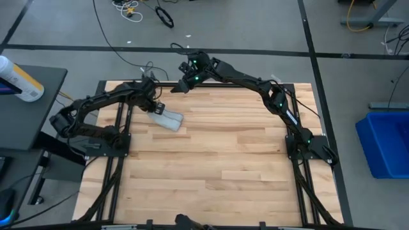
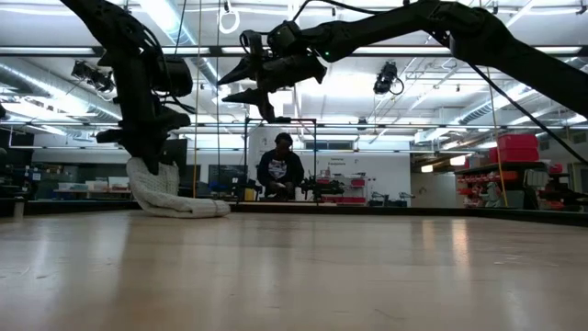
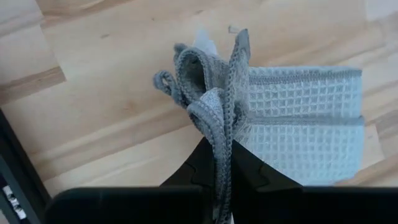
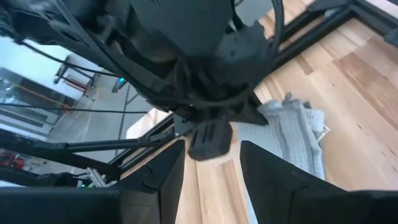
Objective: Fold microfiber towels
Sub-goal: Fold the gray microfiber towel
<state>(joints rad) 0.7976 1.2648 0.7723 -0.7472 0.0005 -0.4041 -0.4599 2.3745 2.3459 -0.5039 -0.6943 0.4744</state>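
Starting at the left edge of the overhead frame, I see a dark side table [image 1: 38,96] carrying a white bottle [image 1: 16,80] with a yellow band. Just right of it my left arm bends in over the tabletop [image 1: 223,172], and its left gripper [image 1: 155,108] sits in the upper left of the wood. Its jaws are pinched tight on a bunched edge of the microfiber towel [image 1: 169,120]. In the left wrist view the ribbed grey-blue cloth [image 3: 298,124] gathers into folds right at the black fingers [image 3: 205,171], with the rest lying flat on the planks.

From table height the towel [image 2: 170,198] hangs from the left gripper [image 2: 147,152] at frame left, its lower part heaped on the wood.

Moving right, the right arm reaches in a long arc from the right side to the top centre of the overhead frame. The right gripper [image 1: 185,80] hangs in the air above the far edge, jaws partly apart and holding nothing. Its wrist view looks past the parted fingers [image 4: 273,174] onto the left arm's body, which blocks much of the towel [image 4: 298,134].

Far right, a blue bin [image 1: 386,144] stands on the grey floor [image 1: 255,25]. Cables lie on the floor at the top. Behind the tabletop, a person [image 2: 280,170] is at a workbench under bright ceiling lights.
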